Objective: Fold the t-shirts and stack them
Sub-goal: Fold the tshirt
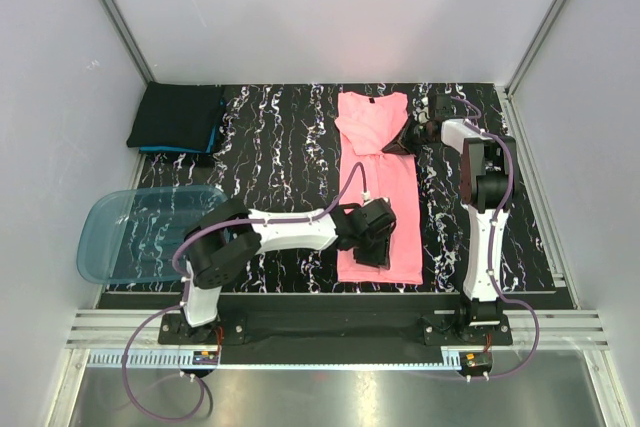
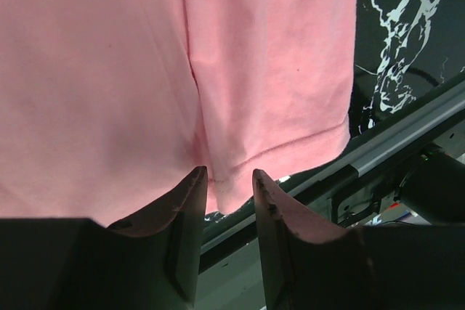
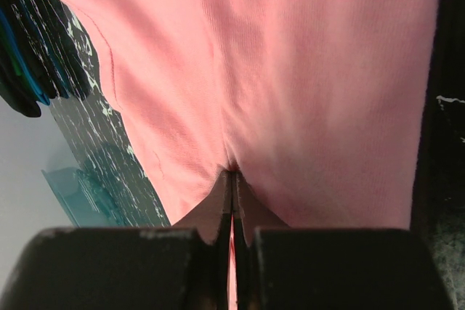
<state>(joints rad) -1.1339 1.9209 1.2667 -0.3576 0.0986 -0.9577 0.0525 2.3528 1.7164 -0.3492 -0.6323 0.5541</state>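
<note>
The salmon-pink t-shirt (image 1: 395, 197) lies flat on the table (image 1: 280, 147), right of its middle. It is narrowed to a long strip whose long axis runs from the far edge, collar end, to the near edge, hem end. The right gripper (image 3: 232, 173) is pinched tight on the cloth about a third of the way down from the collar, near the middle of the strip's width, and the fabric puckers into its tips. The left gripper (image 2: 229, 172) sits over the near hem, jaws apart with the hem's folded edge just at the gap. Whether any cloth is caught between them is hard to say from the wrist view. The next fold probably carries one end along that axis onto the other. The black and teal t-shirts (image 1: 178, 117) lie folded in the far-left corner
</note>
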